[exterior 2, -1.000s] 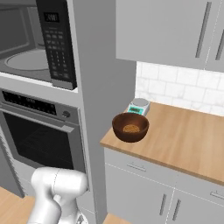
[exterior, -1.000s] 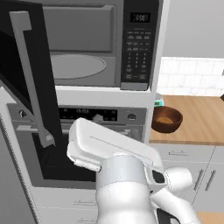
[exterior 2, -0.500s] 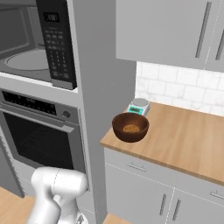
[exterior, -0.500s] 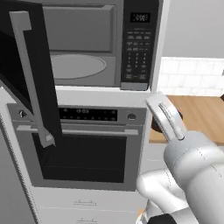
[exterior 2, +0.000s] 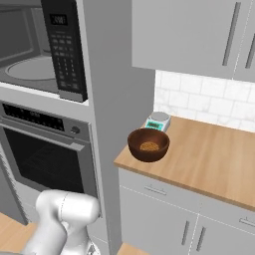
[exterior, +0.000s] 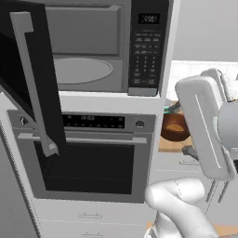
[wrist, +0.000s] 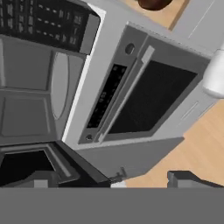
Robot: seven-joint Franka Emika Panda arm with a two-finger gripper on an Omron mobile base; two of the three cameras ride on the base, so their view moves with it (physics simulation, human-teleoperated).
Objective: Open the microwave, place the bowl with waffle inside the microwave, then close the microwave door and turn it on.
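The dark brown bowl with waffle (exterior 2: 148, 144) sits on the wooden bench (exterior 2: 209, 154). The microwave door (exterior: 29, 88) stands open. The fingers (wrist: 183, 178) seem released, holding nothing.

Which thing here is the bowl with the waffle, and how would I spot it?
Look at the wooden countertop right of the tall column holding the microwave and wall oven. Near its left edge sits the bowl with waffle, just in front of a small kitchen scale: round, dark brown, with something golden inside.
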